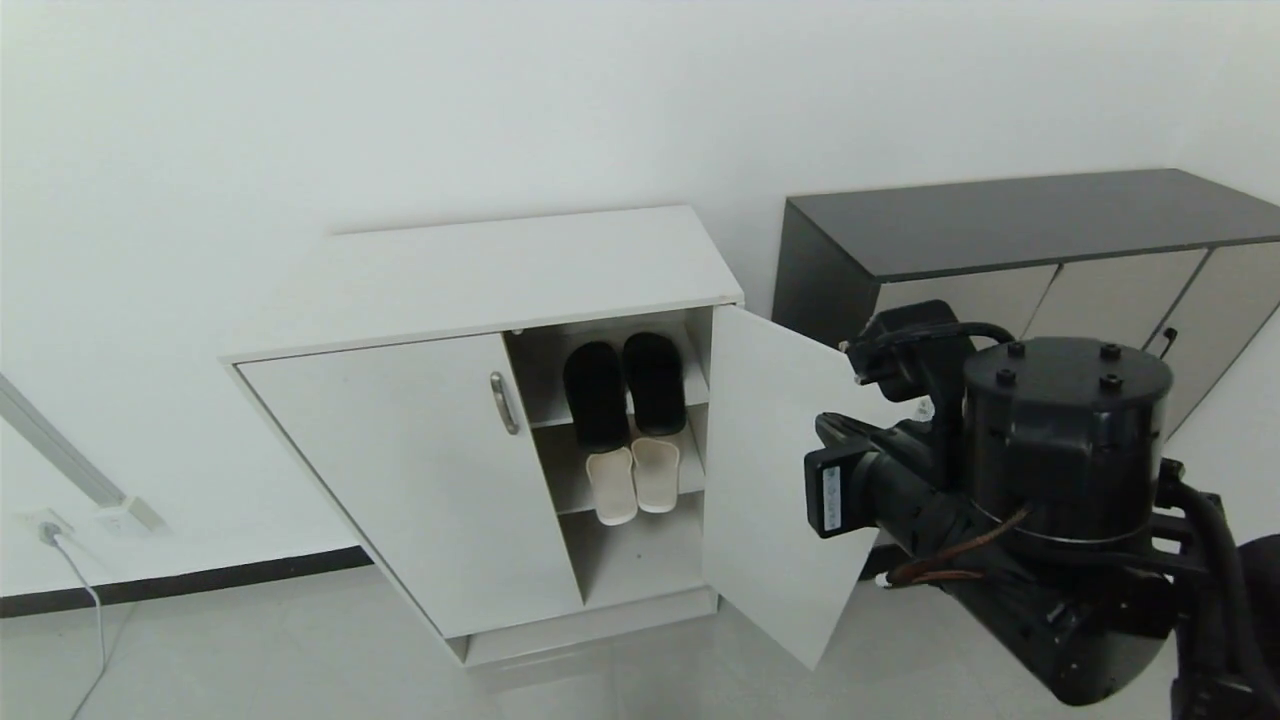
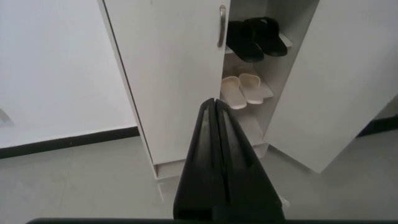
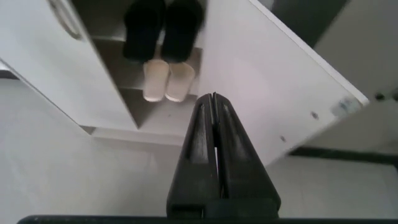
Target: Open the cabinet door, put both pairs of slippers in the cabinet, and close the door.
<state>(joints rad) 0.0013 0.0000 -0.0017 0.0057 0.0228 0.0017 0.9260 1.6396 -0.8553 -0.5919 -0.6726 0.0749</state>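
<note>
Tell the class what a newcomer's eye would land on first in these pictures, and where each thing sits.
The white cabinet draws the eye, its right door swung wide open and its left door shut. Inside, a pair of black slippers lies on the upper shelf, with a cream pair on the middle shelf just below. A dark sideboard stands to the cabinet's right.

White matt smooth board cabinet with brushed silver metal bar handle; black matt rubbery slippers; cream smooth plastic-looking slippers; pale grey floor tiles, slightly glossy; dark grey sideboard, smooth satin top.
</note>
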